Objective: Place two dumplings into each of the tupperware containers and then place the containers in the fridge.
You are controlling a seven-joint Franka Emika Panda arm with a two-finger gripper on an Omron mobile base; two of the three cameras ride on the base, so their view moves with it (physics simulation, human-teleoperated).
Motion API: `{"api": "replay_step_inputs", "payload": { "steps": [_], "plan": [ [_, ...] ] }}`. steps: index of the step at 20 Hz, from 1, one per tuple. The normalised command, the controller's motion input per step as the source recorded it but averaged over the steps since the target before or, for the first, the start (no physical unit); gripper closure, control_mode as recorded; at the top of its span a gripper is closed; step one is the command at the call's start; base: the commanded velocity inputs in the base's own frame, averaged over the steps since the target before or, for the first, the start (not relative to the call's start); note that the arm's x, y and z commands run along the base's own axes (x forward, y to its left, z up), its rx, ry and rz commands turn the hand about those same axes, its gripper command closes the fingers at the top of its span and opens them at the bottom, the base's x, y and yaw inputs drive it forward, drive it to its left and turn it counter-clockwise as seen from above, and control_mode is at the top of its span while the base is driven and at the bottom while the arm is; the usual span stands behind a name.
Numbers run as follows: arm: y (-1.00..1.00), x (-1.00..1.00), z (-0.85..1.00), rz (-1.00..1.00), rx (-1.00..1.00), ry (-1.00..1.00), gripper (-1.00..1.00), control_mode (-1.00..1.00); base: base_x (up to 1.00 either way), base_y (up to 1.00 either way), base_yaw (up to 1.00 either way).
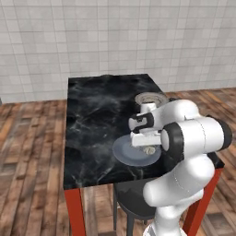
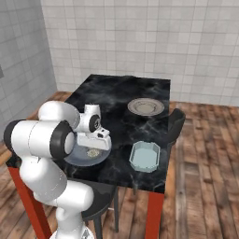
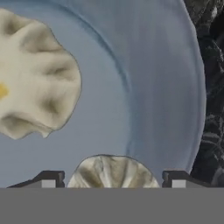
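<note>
Jaws set apart astride a dumpling (image 3: 113,171) on the blue-grey plate (image 3: 166,87), not yet pinching it.

Soft, light and likely a little slick, so best pinched gently across the plump middle, crimps clear of the fingertips (image 3: 175,178); too hard a squeeze would probably crush it. Just beside, on the same plate, a second dumpling (image 3: 33,74): two counted on this plate. Further out on the black bench (image 2: 116,93), one tupperware container (image 2: 144,156), apparently empty, and one beige plate (image 2: 145,106) at the far side.
</note>
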Motion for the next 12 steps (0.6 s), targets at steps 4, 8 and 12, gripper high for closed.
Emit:
{"api": "replay_step_inputs", "payload": {
  "steps": [4, 8, 12],
  "plan": [
    [-0.86, -0.02, 0.68, 0.01, 0.02, -0.10, 1.00, -1.00, 0.00, 0.00, 0.00],
    [-0.91, -0.11, 0.56, 0.01, 0.00, -0.06, 1.00, -1.00, 0.00, 0.00, 0.00],
    [-0.85, -0.20, 0.26, 0.03, 0.02, -0.06, 1.00, -1.00, 0.00, 0.00, 0.00]
  ]
}}
